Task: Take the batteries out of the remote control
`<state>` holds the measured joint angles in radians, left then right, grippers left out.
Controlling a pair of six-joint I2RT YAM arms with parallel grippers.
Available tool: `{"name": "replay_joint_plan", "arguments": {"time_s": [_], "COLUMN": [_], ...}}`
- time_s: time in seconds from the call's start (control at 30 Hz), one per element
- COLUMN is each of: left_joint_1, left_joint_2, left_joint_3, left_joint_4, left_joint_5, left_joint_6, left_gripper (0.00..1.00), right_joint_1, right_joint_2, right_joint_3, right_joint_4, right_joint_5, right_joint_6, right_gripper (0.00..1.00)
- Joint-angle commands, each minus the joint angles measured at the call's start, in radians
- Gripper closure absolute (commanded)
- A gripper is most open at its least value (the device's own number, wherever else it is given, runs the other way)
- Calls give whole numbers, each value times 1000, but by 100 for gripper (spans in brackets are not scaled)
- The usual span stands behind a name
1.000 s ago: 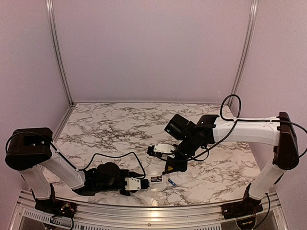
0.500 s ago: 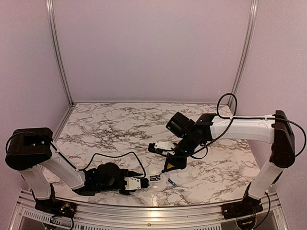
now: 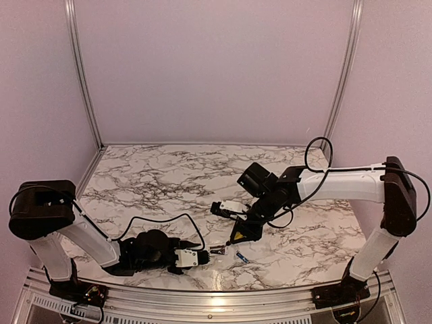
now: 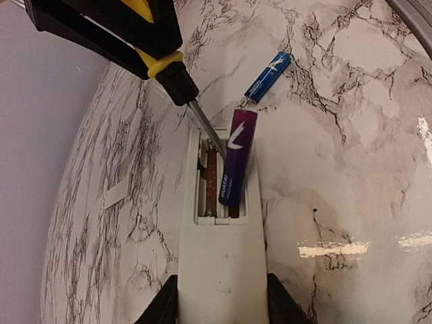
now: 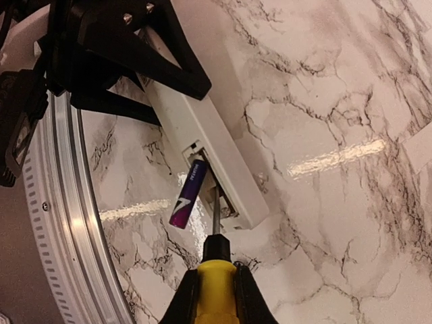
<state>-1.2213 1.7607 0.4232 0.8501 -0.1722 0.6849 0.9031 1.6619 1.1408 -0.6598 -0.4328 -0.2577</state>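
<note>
White remote control (image 4: 219, 263) lies flat at the near side, centre, its battery bay open at the right end. A purple battery (image 4: 236, 158) juts tilted from the bay. A blue battery (image 4: 267, 76) lies loose just right of it.

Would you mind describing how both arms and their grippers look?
Both arms have white tubular links between bulky black joint housings. The left arm trails a loose black cable near its wrist; the right arm has an arching black cable above its elbow. The left gripper has a white body and black fingers; the right gripper looks much the same.
</note>
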Motion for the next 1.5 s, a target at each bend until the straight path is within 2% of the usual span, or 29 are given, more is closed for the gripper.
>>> {"name": "replay_joint_plan", "arguments": {"time_s": [0.0,0.97,1.47], "left_joint_1": [-4,-4,-4], "left_joint_2": [11,10,-4], "left_joint_3": [11,8,-1], "left_joint_4": [95,100,111], "left_joint_5": [-18,-12,-3], "left_joint_6": [7,5,-3], "left_gripper": [100,100,100], "right_joint_1": [5,5,5], "right_joint_2": [33,8,-56], "right_joint_3": [-49,-66,-88], "right_joint_4": [51,105,136], "right_joint_5": [-8,22,46], "right_joint_6": [57,104,139], "right_gripper": [100,100,100]}}
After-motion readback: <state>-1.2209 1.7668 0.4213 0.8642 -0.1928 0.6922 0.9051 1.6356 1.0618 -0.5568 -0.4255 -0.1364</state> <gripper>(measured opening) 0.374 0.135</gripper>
